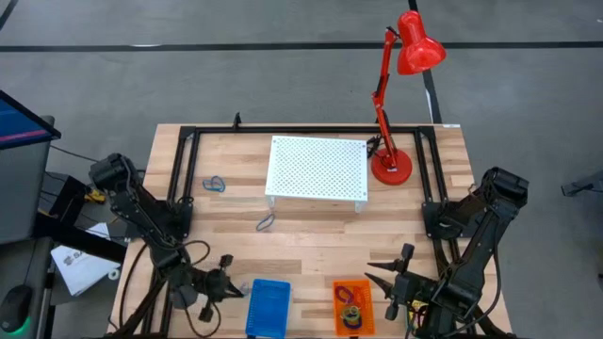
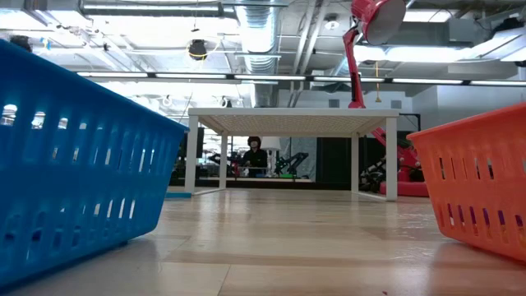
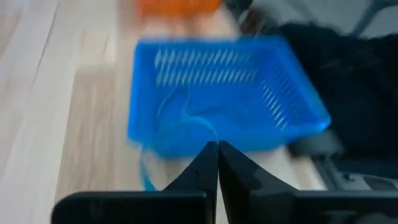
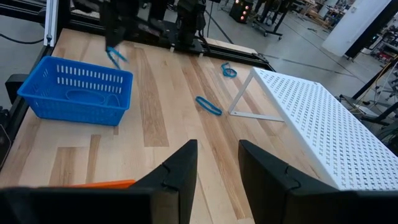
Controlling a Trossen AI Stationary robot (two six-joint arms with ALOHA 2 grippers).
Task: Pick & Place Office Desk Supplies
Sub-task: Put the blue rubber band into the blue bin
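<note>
My left gripper (image 1: 232, 282) is at the near left, beside the blue basket (image 1: 268, 306), and is shut on a thin blue loop (image 4: 115, 57). My right gripper (image 1: 386, 275) is open and empty above the table, by the orange basket (image 1: 353, 303), which holds several loops. A blue loop (image 1: 215, 184) and a grey-blue loop (image 1: 265, 222) lie flat on the table left of the white stand. They also show in the right wrist view, the first loop (image 4: 229, 70) and the second (image 4: 208, 106). No crayon boxes show. My left gripper pinches the blue loop between its two shut fingers (image 3: 211, 163). The loop hangs below the fingertips (image 4: 115, 55), clear of the table, at the blue basket's left side. The blur hides which part of the loop the fingers are on.
The white perforated stand (image 1: 317, 169) stands at the middle far side, the red desk lamp (image 1: 391, 165) to its right. A black frame (image 1: 283, 130) runs along the far and side edges. The blue basket (image 4: 74, 90) holds blue loops. Bare wood lies between stand and baskets.
</note>
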